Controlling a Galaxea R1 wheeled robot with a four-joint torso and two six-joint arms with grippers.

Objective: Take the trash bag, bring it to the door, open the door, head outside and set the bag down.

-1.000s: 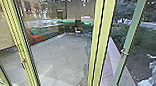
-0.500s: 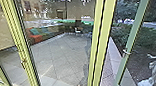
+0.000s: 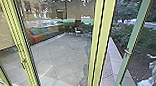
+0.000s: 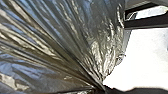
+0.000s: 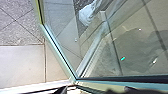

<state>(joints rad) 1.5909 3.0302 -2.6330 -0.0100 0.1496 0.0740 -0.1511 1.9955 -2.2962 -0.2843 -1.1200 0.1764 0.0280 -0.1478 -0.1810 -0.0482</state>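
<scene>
The glass door (image 3: 135, 30) stands ajar at the right of the head view, with a light green frame and a metal handle (image 3: 128, 51). In the left wrist view the dark, shiny trash bag (image 4: 62, 30) hangs in long creases that run together at its gathered neck, where my left gripper (image 4: 102, 88) is shut on it. My right gripper (image 5: 96, 90) shows as dark shapes beside the lower corner of the door frame (image 5: 60, 57) in the right wrist view; whether it touches the frame is unclear.
A yellow-green post (image 3: 102, 44) stands left of the opening, beside large glass panes. Outside lie paving (image 3: 58, 57), a low pale kerb (image 3: 114, 54), bushes (image 3: 149, 36), a white statue (image 3: 151, 73) and an orange seat (image 3: 35, 39) with cushions.
The door's frame and handle have shifted a little to the right in the head view, so the door has swung slightly. The surroundings there have kept their place.
</scene>
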